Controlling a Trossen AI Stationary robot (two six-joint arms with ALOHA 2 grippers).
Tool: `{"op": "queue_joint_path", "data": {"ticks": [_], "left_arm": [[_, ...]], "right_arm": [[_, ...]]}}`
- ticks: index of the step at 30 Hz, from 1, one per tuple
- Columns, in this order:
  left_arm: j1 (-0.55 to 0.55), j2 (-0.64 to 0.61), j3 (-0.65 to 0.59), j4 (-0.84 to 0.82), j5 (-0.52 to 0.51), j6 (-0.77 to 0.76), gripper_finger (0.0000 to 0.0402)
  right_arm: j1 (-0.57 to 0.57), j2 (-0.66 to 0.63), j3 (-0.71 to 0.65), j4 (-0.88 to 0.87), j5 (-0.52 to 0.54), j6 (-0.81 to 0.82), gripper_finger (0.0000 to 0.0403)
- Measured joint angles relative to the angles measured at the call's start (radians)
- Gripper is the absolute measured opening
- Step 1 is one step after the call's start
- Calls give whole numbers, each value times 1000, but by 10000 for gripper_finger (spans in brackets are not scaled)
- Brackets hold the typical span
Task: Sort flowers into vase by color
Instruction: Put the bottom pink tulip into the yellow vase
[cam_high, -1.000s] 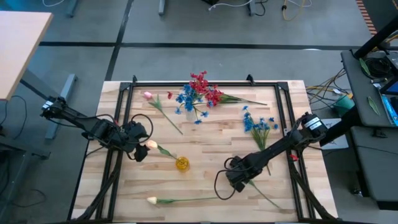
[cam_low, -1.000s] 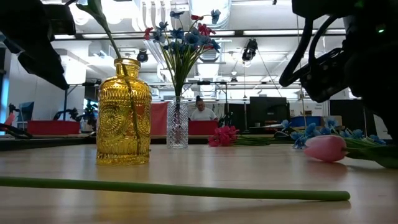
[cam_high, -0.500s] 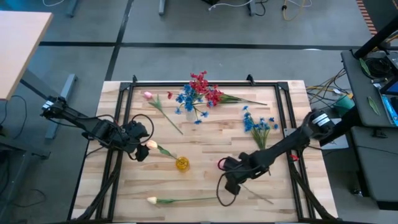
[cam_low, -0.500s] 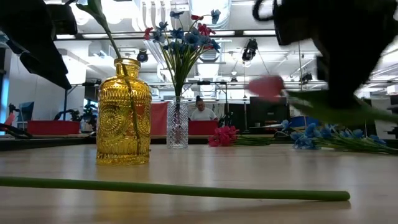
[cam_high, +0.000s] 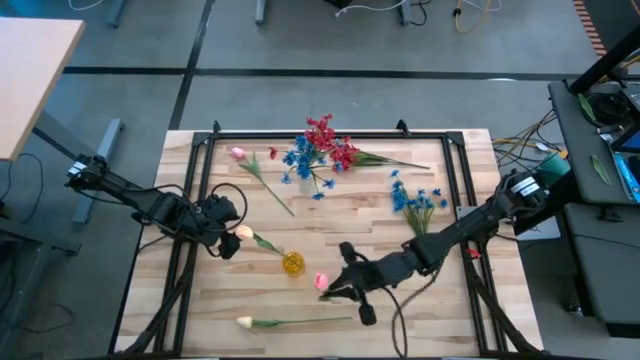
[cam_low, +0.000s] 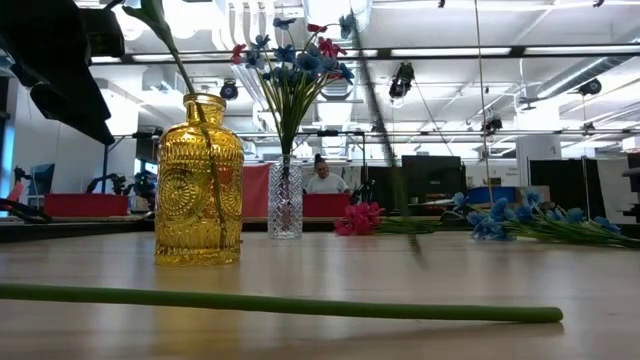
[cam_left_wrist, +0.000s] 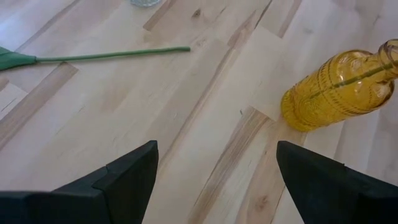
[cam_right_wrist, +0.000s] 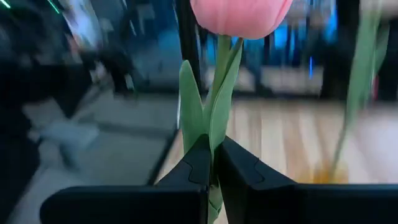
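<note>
Pink tulip (cam_right_wrist: 241, 14) was pinched in the right gripper (cam_right_wrist: 214, 163) beside the yellow vase (cam_high: 292, 263); left gripper (cam_left_wrist: 214, 168) hung open.

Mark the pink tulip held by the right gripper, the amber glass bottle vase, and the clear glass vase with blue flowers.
pink tulip (cam_right_wrist: 241, 15), right wrist view, on the bud.
amber glass bottle vase (cam_low: 199, 185), low view, on the ribbed body.
clear glass vase with blue flowers (cam_low: 285, 205), low view, on the glass wall.
</note>
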Motion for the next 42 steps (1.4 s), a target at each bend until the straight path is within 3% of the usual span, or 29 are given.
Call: {"op": "queue_joint_path", "data": {"ticks": [6,14,27,33,38,42], "left_arm": [[0,0,0,0,0,0,310],[0,0,0,1,0,0,310],[0,0,0,4,-26,0,310],[0,0,0,4,-26,0,310],[0,0,0,3,-26,0,310],[0,0,0,3,-26,2,310]], "right_arm": [[-3,8,-1,270,-3,-223,13],[-28,9,-2,347,-4,-284,13],[-38,172,-17,841,-4,-530,13],[-66,146,-17,828,75,-516,13],[-77,56,-16,626,156,-461,13],[-80,4,-16,534,162,-398,13]]}}
